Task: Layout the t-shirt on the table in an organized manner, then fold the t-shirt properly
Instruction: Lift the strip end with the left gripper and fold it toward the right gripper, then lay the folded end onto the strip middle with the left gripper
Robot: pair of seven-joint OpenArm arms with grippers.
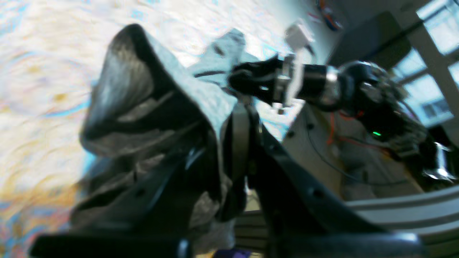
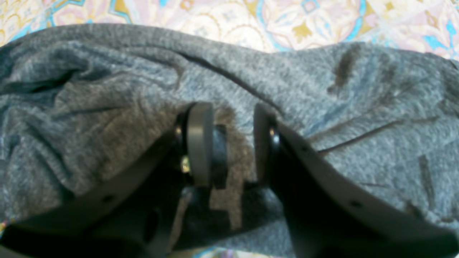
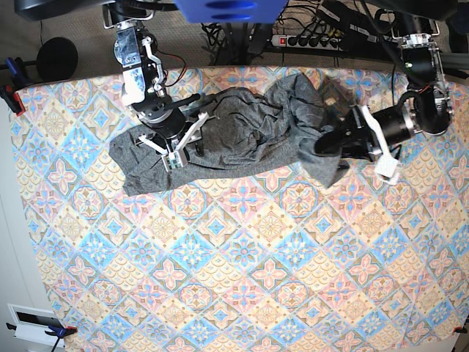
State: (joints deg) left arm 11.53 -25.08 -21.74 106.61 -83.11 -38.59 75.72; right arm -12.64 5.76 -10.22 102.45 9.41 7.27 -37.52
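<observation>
The dark-grey t-shirt (image 3: 242, 132) lies crumpled in a band across the far part of the patterned table (image 3: 242, 257). Its right end is bunched and raised off the cloth, where my left gripper (image 3: 324, 144) is shut on it. In the left wrist view the fabric (image 1: 143, 89) drapes over that gripper (image 1: 222, 143) and hides one finger. My right gripper (image 3: 174, 150) hovers above the shirt's left part. In the right wrist view it (image 2: 231, 139) is open, its pads (image 2: 199, 143) held above the knit (image 2: 322, 107), with cloth showing in the gap.
A power strip and cables (image 3: 315, 37) run behind the table's far edge. Clamps (image 3: 11, 95) hold the tablecloth at the left edge. A white box (image 3: 33, 323) sits off the front-left corner. The right arm (image 1: 315, 82) shows in the left wrist view.
</observation>
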